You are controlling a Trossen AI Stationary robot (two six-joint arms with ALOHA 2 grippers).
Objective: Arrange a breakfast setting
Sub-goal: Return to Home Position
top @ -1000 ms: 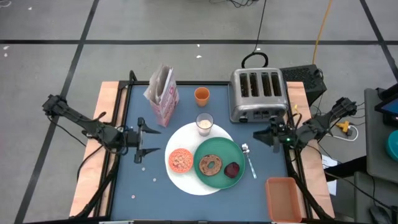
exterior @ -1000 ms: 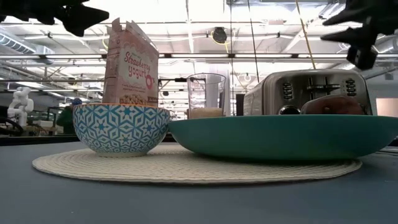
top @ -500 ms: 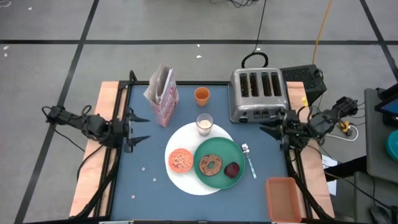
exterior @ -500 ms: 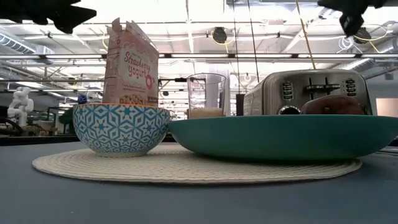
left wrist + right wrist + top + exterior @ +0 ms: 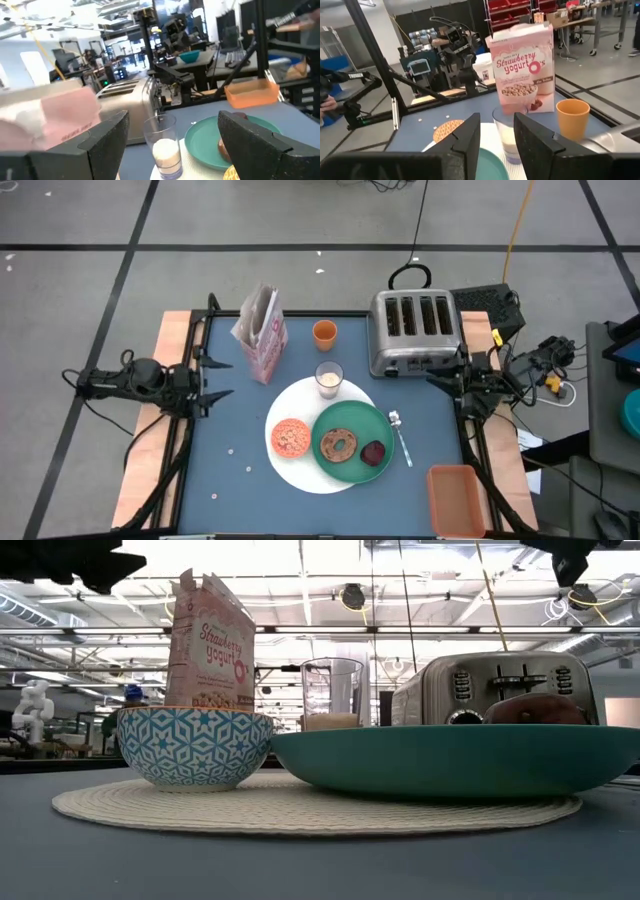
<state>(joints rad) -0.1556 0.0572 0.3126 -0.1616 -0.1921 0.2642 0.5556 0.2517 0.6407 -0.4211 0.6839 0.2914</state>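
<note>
High view is showing the left gripper [image 5: 212, 379] hanging over the left edge of the table [image 5: 230, 480], fingers spread wide, carrying nothing. Going rightward, the cereal box [image 5: 262, 332] is standing near the orange cup [image 5: 324, 333] and milk glass [image 5: 329, 378]. The bowl [image 5: 291, 437] and green plate [image 5: 350, 420] are sitting on the white plate [image 5: 300, 470], with the bagel [image 5: 338, 444] and fruit [image 5: 374, 452] on the green one and the spoon [image 5: 400, 436] just beside it. The right gripper [image 5: 447, 380] is hovering beside the toaster [image 5: 415, 330], fingers narrowly parted, empty. With the setting looking complete, parking both arms is probably the step in hand, needing only clearance from the dishes.
</note>
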